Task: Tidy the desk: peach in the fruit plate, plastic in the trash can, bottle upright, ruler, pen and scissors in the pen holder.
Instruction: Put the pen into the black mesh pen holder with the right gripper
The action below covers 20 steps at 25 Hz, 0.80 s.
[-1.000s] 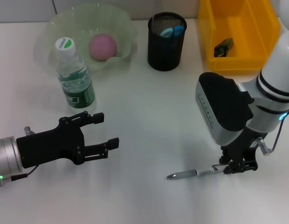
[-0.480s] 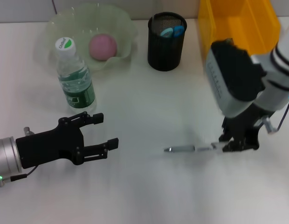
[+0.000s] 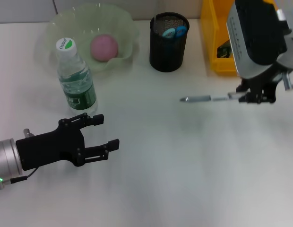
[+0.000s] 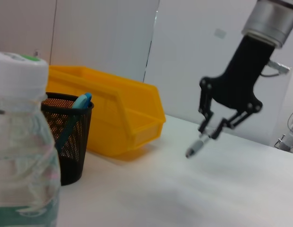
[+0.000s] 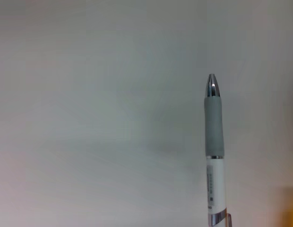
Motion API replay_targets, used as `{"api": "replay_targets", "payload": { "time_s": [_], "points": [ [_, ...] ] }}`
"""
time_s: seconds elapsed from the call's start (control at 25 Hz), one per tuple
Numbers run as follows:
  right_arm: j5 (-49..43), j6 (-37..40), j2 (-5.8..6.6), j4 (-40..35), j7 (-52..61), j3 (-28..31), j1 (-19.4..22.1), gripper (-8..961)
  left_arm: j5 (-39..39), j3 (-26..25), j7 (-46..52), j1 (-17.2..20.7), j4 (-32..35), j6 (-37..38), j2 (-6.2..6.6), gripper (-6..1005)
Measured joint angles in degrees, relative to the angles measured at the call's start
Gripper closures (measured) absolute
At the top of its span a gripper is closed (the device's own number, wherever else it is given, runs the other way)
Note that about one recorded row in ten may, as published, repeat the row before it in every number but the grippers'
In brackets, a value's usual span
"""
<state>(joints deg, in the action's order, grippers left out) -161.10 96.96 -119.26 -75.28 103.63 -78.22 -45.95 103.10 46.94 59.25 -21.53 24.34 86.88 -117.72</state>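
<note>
our right gripper (image 3: pixel 255 98) hangs above the desk (image 3: pixel 184 179) in front of the yellow bin (image 3: pixel 217 52), its fingers clamped on the back end of the pen (image 3: pixel 208 99). we carry the pen level, clear of the surface, with its silver tip pointing toward our left side; in the right wrist view the grey grip and the tip show over bare white desk. the black mesh pen holder (image 3: pixel 168 45) stands near, beyond the pen's tip, with blue-handled items already in it. inside the yellow bin lies a dark crumpled scrap (image 3: pixel 225 48). farther to the left, the water bottle (image 3: pixel 76 78) stands upright just in front of the pale green fruit plate (image 3: pixel 123 28), where the pink peach (image 3: pixel 105 47) rests. our left gripper (image 3: pixel 101 135) waits low over the near left of the desk, fingers spread and holding nothing.
</note>
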Motion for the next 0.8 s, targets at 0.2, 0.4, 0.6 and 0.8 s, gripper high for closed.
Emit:
{"api": "replay_targets", "payload": {
  "time_s": [0.2,0.4,0.6,0.8],
  "points": [
    [-3.8,-3.7,-0.04,-2.2,-2.3,-0.7,0.2,784,0.0,-0.1,0.0,-0.1,-0.1,-0.5,-0.02,157],
    [-5.7,-9.7,-0.35,-2.7,-6.3,-3.4,1.6,783,0.0,-0.1,0.0,-0.1,-0.1,-0.7,-0.05,156],
    [-6.0,-12.3,-0.43,-4.7,-9.0,-7.3,2.9,783,0.0,-0.2,0.0,-0.3,-0.1,-1.2,-0.05,156],
    [-6.1,-14.2,-0.49,-9.2,-12.5,-10.2,5.0,783,0.0,-0.3,-0.1,-0.4,0.0,-1.2,-0.04,156]
  ]
}}
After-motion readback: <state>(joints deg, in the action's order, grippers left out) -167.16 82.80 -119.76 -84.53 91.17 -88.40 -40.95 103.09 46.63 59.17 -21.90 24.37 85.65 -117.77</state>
